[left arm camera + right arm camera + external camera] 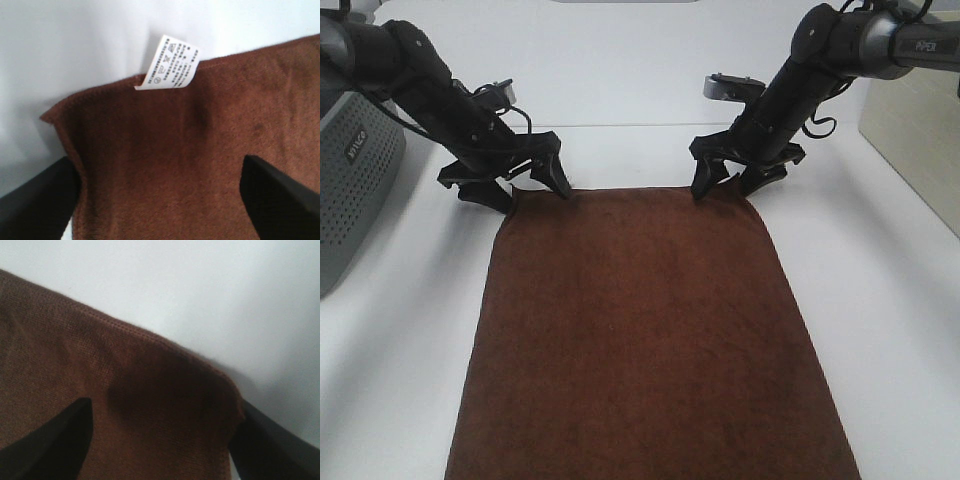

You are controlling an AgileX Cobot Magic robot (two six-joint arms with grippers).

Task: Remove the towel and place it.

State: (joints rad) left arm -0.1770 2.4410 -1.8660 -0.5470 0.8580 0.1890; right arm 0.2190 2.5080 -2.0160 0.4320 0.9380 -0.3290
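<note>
Straddling the far corners of the towel (640, 330), the left gripper (533, 195) and right gripper (724, 190) point down with jaws spread, arms slanting in from either side. The towel lies flat on the white table (880, 330), long axis running toward the camera, tag (170, 64) at its far edge; a grey basket (355, 190) sits left.

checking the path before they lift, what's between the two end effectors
Just the far short edge of the towel, running from the left end effector to the right end effector; the exterior high view shows it.
</note>
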